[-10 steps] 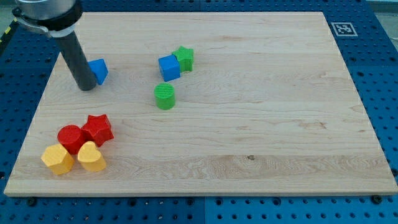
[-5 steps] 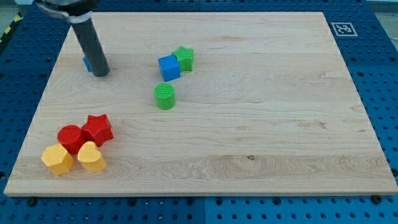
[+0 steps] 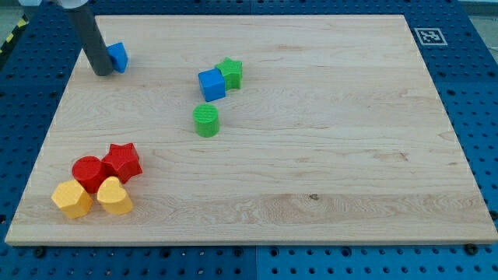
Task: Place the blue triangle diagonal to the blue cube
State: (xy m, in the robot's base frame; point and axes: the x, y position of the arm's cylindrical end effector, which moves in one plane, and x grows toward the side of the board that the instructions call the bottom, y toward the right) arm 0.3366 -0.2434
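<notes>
The blue triangle (image 3: 118,57) lies near the board's top left corner. My tip (image 3: 101,71) rests on the board right beside it, on its left side and slightly below, touching or nearly touching it. The blue cube (image 3: 211,84) sits well to the right, in the upper middle of the board, pressed against a green star (image 3: 230,73) on its upper right.
A green cylinder (image 3: 206,121) stands just below the blue cube. At the bottom left are a red cylinder (image 3: 88,173), a red star (image 3: 122,162), a yellow hexagon block (image 3: 71,199) and a yellow heart block (image 3: 114,196). A marker tag (image 3: 429,36) sits at the top right.
My tip moved toward the view's top and slightly left. The blue triangle has shifted up the board, from about mid-left height to near the top left corner. The other blocks have not moved.
</notes>
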